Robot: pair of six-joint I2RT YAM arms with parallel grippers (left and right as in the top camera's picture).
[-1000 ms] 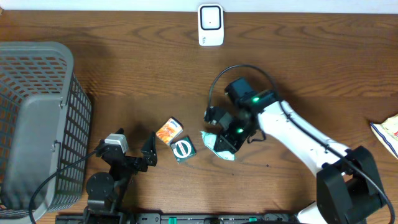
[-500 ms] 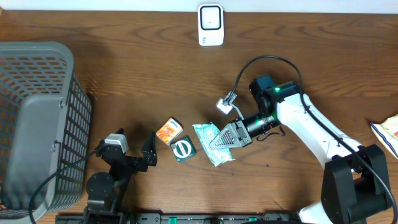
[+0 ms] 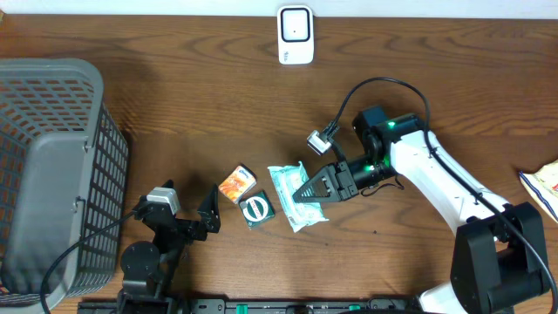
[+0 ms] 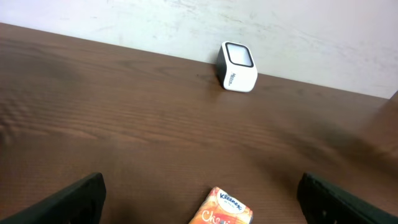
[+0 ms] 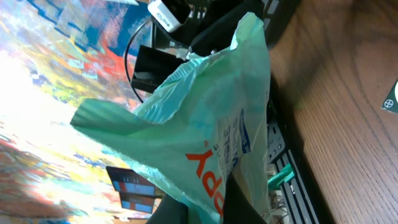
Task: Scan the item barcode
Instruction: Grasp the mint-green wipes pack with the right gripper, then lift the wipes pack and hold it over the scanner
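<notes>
My right gripper (image 3: 307, 189) is shut on a pale green plastic packet (image 3: 295, 197) with orange lettering, held well above the table at the centre. In the right wrist view the packet (image 5: 205, 124) fills the frame and two dark fingers show beneath it. No barcode shows on the packet in any view. The white scanner (image 3: 296, 35) stands at the far edge of the table, well away from the packet; it is the scanner (image 4: 238, 66) of the left wrist view. My left gripper (image 3: 209, 213) rests open near the front edge, just short of an orange tissue pack (image 3: 236, 184).
A small green box with a round white label (image 3: 257, 209) lies between the tissue pack and the held packet. A grey wire basket (image 3: 52, 174) fills the left side. Another printed packet (image 3: 545, 187) pokes in at the right edge.
The right arm has lifted the green packet and turned its wrist sideways, so the packet now sticks out to the left. The left arm has not moved.
</notes>
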